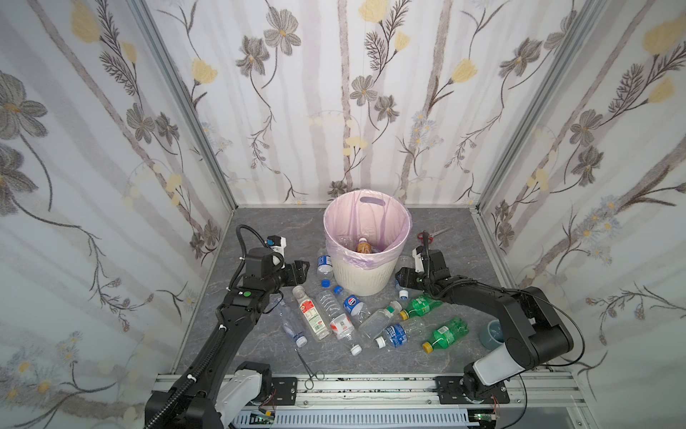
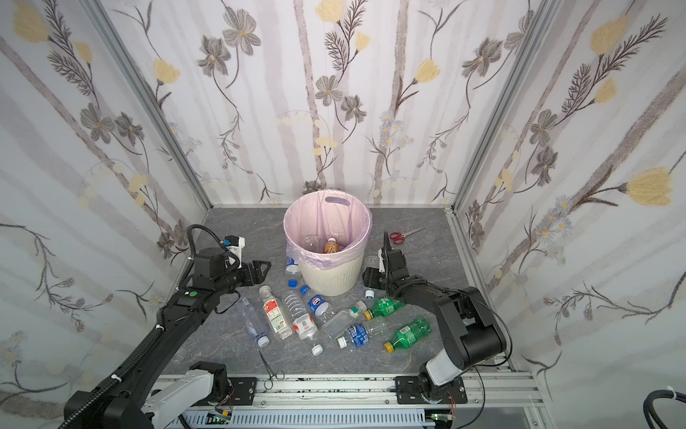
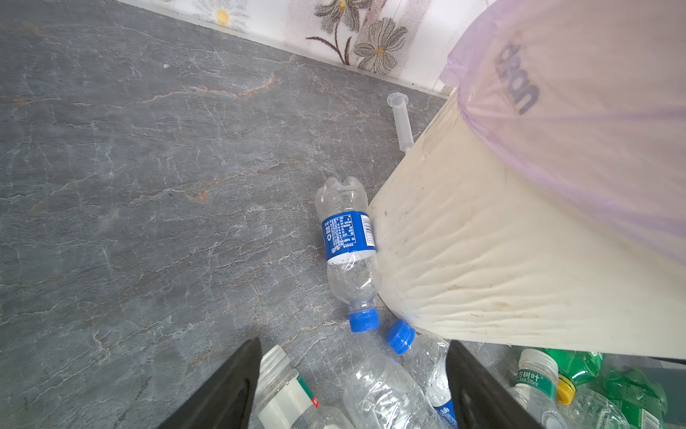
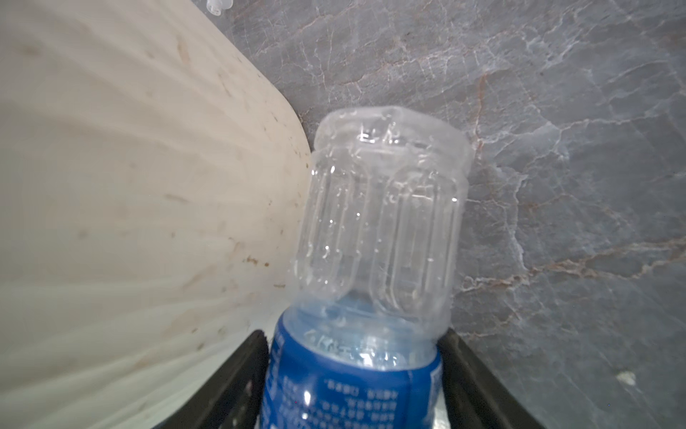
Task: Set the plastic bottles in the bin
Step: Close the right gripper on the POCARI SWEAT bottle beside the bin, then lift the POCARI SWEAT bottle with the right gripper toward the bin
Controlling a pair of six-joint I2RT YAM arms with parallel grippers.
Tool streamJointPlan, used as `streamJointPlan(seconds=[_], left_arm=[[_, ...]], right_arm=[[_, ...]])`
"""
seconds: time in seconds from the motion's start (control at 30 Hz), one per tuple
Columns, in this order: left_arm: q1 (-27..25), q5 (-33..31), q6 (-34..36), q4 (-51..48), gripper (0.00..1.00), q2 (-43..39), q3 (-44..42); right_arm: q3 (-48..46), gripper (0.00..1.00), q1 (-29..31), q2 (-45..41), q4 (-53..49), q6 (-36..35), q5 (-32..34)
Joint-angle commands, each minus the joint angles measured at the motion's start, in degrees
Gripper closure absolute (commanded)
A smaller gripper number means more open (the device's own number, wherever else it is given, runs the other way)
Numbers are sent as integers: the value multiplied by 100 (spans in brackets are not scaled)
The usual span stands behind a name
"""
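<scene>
The bottle (image 4: pixel 382 223) is clear, glossy, ribbed plastic with a shiny film label (image 4: pixel 352 386), the bin (image 4: pixel 130 185) matt cream ribbed plastic, stained, its bag (image 3: pixel 575 130) thin translucent film, the tabletop (image 3: pixel 148 185) smooth, stone-veined.

Upright cream bin (image 1: pixel 362 278), pink-lined, holds an orange bottle (image 1: pixel 364 247); clear bottles (image 1: pixel 313 315) and 2 green bottles (image 1: pixel 445 334) lie scattered in front

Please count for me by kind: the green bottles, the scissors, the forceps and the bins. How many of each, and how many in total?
green bottles: 2
scissors: 1
forceps: 1
bin: 1
Total: 5
</scene>
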Motion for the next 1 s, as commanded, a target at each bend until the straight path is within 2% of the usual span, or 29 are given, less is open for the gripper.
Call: streamJointPlan(seconds=[0.0, 0.5, 0.77, 0.97], left_arm=[[9, 42, 27, 57, 20, -26, 15], [18, 13, 37, 56, 19, -35, 7], [27, 15, 31, 57, 19, -34, 8], [36, 32, 38, 57, 19, -52, 9]], right_arm=[[87, 29, -16, 124, 190, 55, 82], [170, 36, -44, 280, 74, 67, 196], [161, 38, -89, -239, -110, 3, 401], [197, 40, -159, -998, -360, -40, 602]])
